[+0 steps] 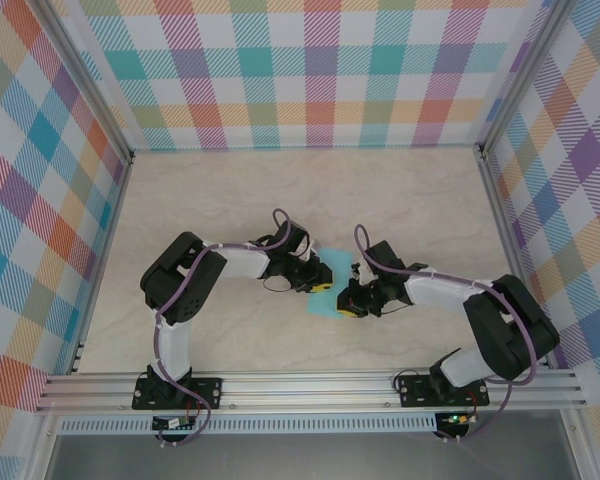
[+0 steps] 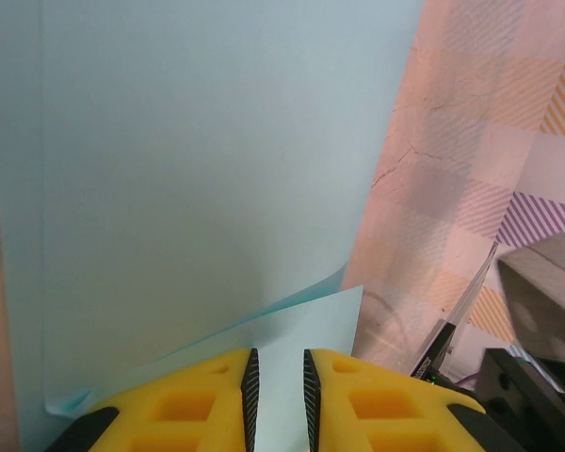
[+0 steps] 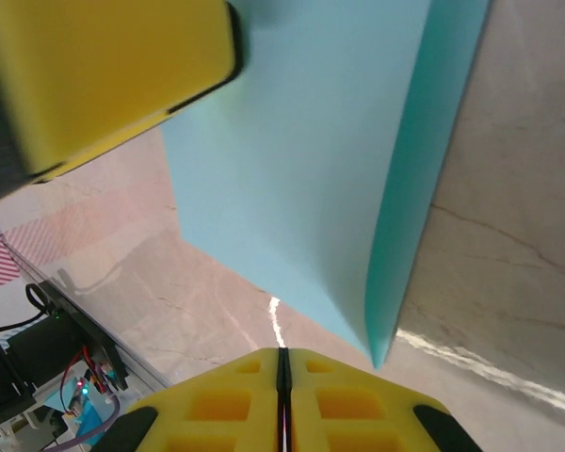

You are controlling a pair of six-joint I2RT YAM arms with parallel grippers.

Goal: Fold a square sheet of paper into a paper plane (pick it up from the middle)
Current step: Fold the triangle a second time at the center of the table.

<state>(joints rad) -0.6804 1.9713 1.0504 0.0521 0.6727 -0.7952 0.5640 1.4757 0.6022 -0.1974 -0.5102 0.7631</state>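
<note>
The square sheet of paper (image 1: 325, 303), light turquoise, sits at the table's middle between both grippers, folded over on itself. In the left wrist view the sheet (image 2: 207, 169) curls up ahead, with a flat flap running under my fingers. My left gripper (image 2: 278, 386) has a narrow gap between its jaws, and the paper's face shows through it. From the right wrist the sheet (image 3: 311, 169) is raised, its darker folded edge ending in a corner just ahead. My right gripper (image 3: 282, 377) is shut with nothing in it. From above, the left gripper (image 1: 320, 285) and right gripper (image 1: 350, 308) nearly touch.
The beige marbled table (image 1: 230, 200) has checked walls on three sides and a metal rail (image 1: 300, 385) along the near edge. My left gripper's yellow finger (image 3: 104, 75) hangs close above the right wrist camera. Part of the right arm (image 2: 537, 301) sits just right of the left gripper.
</note>
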